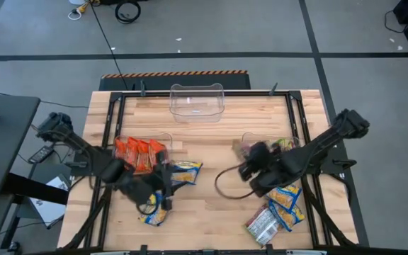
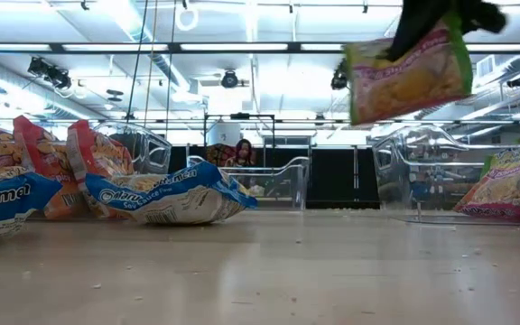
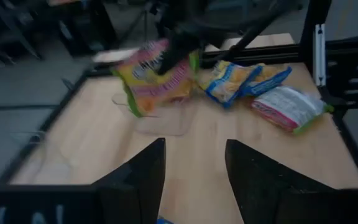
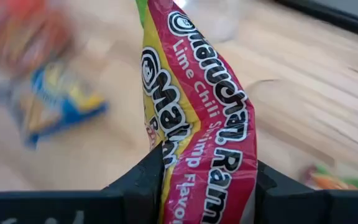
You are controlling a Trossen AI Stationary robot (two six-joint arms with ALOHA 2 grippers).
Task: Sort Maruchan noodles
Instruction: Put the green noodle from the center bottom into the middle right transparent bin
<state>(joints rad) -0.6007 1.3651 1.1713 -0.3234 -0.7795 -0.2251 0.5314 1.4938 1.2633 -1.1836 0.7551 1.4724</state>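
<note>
Here, right gripper (image 4: 207,177): clenched on a pink-and-green noodle packet (image 4: 197,118), held above the table's right half.
Left gripper (image 3: 194,165): fingers apart, empty, near the orange packets (image 1: 139,152).

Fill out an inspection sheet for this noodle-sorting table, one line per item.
Surface: wooden table, light crumbs in the low view.
Job's things: orange packets in the left bin; blue-yellow packets loose; lime chili shrimp packet lifted.
Clutter: empty clear bin at the far edge.
Grippers: right gripper shut on the lime chili shrimp packet; left gripper open, empty.
Cables: black cable looped mid-table.
Surroundings: person behind the table.
</note>
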